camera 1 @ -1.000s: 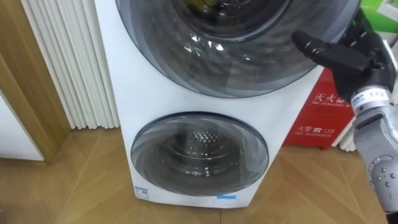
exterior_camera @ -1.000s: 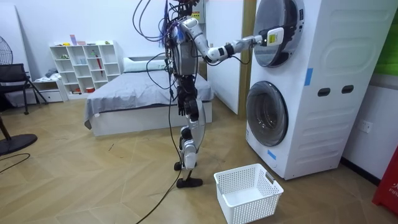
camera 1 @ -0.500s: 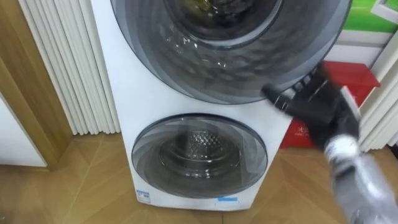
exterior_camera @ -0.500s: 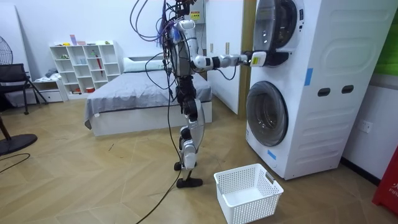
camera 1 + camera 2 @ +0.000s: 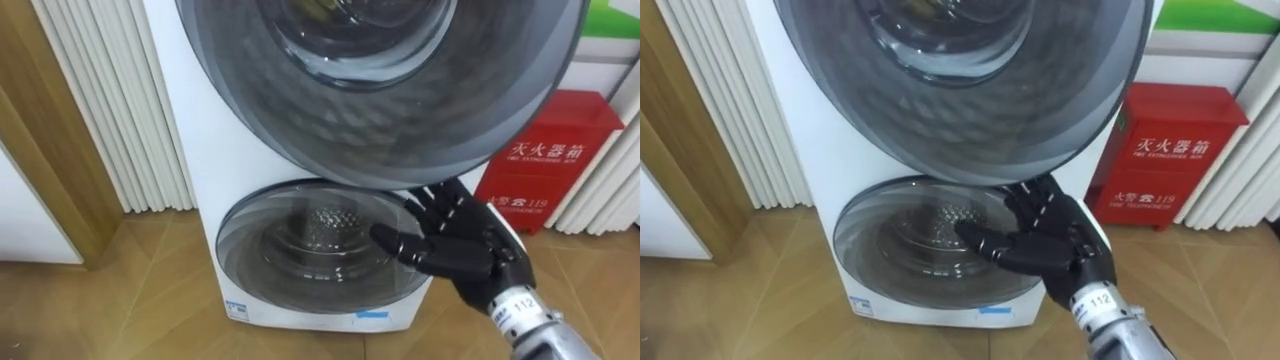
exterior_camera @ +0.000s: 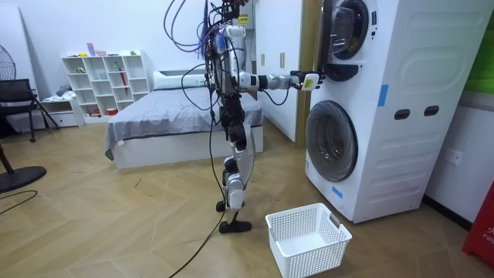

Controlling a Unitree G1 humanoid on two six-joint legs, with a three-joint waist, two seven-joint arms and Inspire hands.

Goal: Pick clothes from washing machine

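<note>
Two glass doors, upper door [image 5: 380, 100] over lower door [image 5: 300, 250], on the washing machine [image 5: 190, 150]; I can't tell if clothes sit behind the dark glass. My right hand [image 5: 460, 245] hangs empty with fingers spread, at the upper door's bottom edge. White basket [image 6: 307, 238] is on the floor nearby.

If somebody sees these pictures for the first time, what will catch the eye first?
The large round dark glass upper door and the lower door of the white washing machine dominate. The robot's black right hand, fingers spread, hovers at the upper door's lower edge. A red box stands right of the machine.
</note>
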